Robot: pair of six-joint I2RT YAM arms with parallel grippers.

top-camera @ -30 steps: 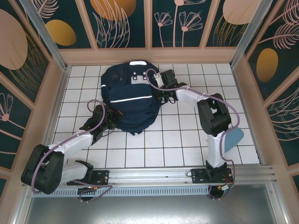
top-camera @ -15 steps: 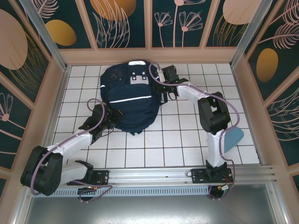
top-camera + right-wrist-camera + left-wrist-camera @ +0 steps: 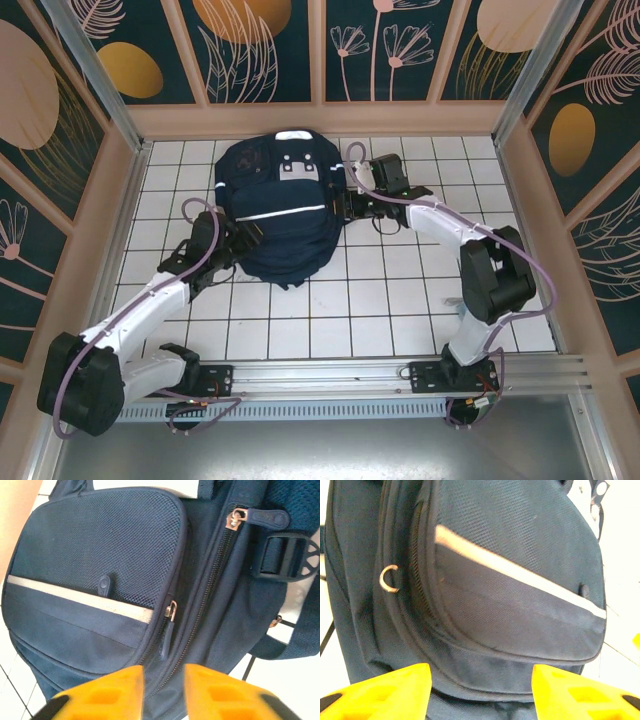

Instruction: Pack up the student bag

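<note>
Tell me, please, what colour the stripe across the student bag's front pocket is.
White stripe on navy student bag; best in left wrist view.

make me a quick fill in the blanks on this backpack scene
1. The large dark navy fabric backpack lies on a table of white square ____.
2. The thin reflective stripe across the backpack is ____ in colour.
3. The left end effector and the right end effector both have ____ fingers.
Missing words: tiles; white; yellow.

Bright, even overhead light, faint shadows — wrist views blow out the white table (image 3: 620, 555); right pincer blurred.
</note>
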